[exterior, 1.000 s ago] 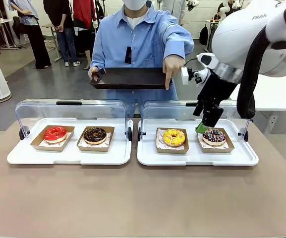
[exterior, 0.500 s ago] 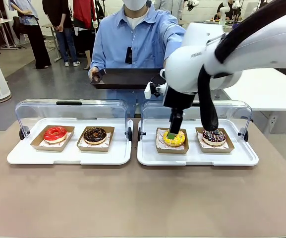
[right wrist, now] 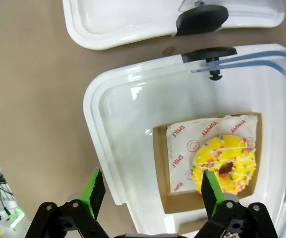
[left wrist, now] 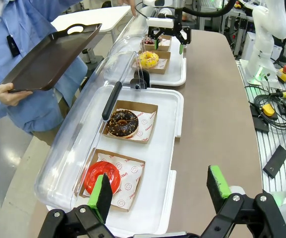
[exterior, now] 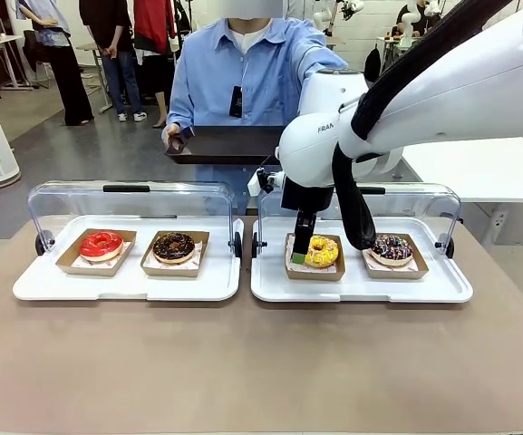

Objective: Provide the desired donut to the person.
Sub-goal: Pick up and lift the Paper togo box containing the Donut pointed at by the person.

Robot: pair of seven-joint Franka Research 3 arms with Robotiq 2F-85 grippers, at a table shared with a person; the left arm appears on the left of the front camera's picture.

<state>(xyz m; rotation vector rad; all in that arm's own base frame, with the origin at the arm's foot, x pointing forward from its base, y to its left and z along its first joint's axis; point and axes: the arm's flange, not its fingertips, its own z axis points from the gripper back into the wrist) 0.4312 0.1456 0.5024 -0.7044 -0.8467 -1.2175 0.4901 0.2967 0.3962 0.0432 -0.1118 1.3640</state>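
- Right gripper (exterior: 299,257): fingers spread wide and holding nothing. It points down into the white tray (exterior: 361,286) on that arm's side of the desk (exterior: 261,362).
- Yellow sprinkled donut (exterior: 322,251): lies on printed paper (right wrist: 182,144) in a brown cardboard holder (right wrist: 161,171). In the right wrist view it sits under one fingertip of the right gripper (right wrist: 151,192), with more of it outside the gap than inside. The other fingertip hangs over the brown desk, just outside the tray's edge.
- Chocolate donut with coloured sprinkles (exterior: 392,247): sits in its own cardboard holder in the same tray, just past the yellow donut on the side away from the right gripper.
- Clear hinged lid (exterior: 424,199): stands raised behind the right gripper.
- Person (exterior: 243,72): stands beyond the right gripper at the far side of the desk and holds a dark serving tray (exterior: 229,143) level at chest height, with a hand (exterior: 172,136) on its edge.
- Left gripper (left wrist: 160,186): fingers spread wide with nothing between them, held above the near end of the second white tray (left wrist: 175,129).
- Red glazed donut (left wrist: 102,176): lies directly ahead of the left gripper, near one fingertip.
- Chocolate-glazed donut (left wrist: 122,123): lies next beyond the red one, in a separate cardboard holder.
- Second clear lid (left wrist: 78,139): stands open along the far side of that tray.
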